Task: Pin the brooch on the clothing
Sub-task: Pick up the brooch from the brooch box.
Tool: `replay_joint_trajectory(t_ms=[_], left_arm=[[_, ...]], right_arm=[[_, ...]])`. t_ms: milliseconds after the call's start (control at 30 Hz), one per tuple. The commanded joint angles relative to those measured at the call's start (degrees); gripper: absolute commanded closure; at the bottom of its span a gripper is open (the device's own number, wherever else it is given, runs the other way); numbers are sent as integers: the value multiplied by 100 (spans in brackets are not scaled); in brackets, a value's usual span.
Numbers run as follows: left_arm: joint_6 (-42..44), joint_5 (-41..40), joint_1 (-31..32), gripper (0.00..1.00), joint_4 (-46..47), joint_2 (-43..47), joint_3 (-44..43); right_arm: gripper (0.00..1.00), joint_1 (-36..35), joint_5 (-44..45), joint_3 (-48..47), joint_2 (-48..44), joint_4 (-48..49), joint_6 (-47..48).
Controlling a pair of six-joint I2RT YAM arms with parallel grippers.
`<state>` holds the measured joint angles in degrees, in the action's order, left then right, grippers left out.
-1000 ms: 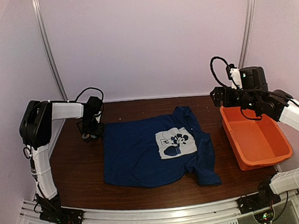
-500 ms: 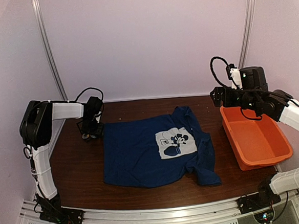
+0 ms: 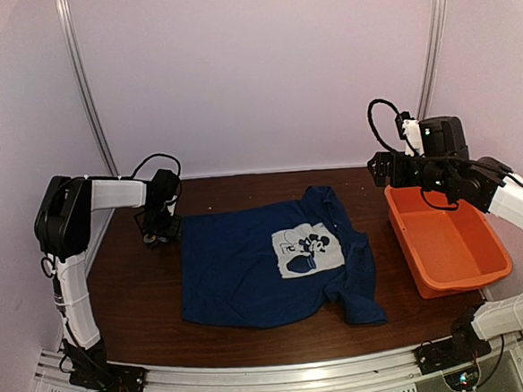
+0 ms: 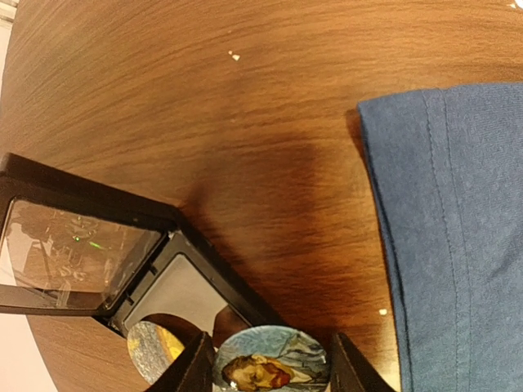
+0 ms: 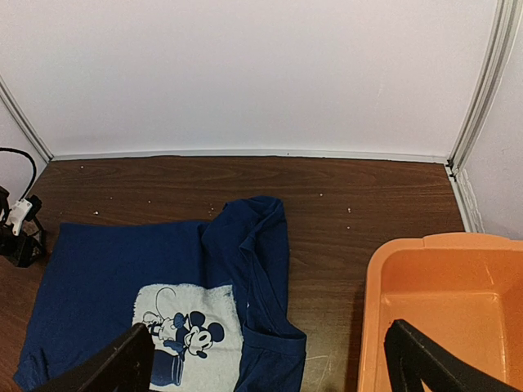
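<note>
The brooch (image 4: 271,369) is sitting at the bottom edge of the left wrist view, over the open black box (image 4: 192,282). The left gripper (image 4: 271,359) is standing part-way open with 1 of its fingers (image 4: 196,371) close against each side, and I cannot tell whether they are actually pinching it. Gripping such a thin rim is looking risky: the badge could be tipping or popping out and dropping beside the 2nd badge (image 4: 149,343), or the box could be dragging along. The clothing (image 3: 266,267) is lying flat mid-frame in the top view, its hem just right of the box, with nothing blocking the way. The right gripper (image 5: 270,347) is hanging wide open and empty by the orange tub (image 3: 449,246) at the right.
</note>
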<state>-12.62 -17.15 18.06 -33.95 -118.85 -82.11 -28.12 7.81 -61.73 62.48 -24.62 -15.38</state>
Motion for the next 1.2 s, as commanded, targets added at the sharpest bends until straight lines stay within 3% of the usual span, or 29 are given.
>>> replay_joint_trajectory(t_ms=[0, 233, 600, 800, 1167], left_arm=[[-61, -14, -31, 54, -68, -48, 10], [-68, 14, -31, 60, -70, 41, 10], [-54, 213, 153, 60, -51, 502, -7], [-14, 276, 402, 60, -48, 785, 1], [-27, 1095, 1163, 59, 27, 1319, -137]], right_arm=[[0, 28, 70, -58, -30, -52, 8], [0, 27, 106, -58, -52, -70, 17], [0, 33, 87, -45, -26, -34, 35], [0, 30, 95, -23, -16, -38, 48], [0, 26, 11, 89, -55, 86, -95]])
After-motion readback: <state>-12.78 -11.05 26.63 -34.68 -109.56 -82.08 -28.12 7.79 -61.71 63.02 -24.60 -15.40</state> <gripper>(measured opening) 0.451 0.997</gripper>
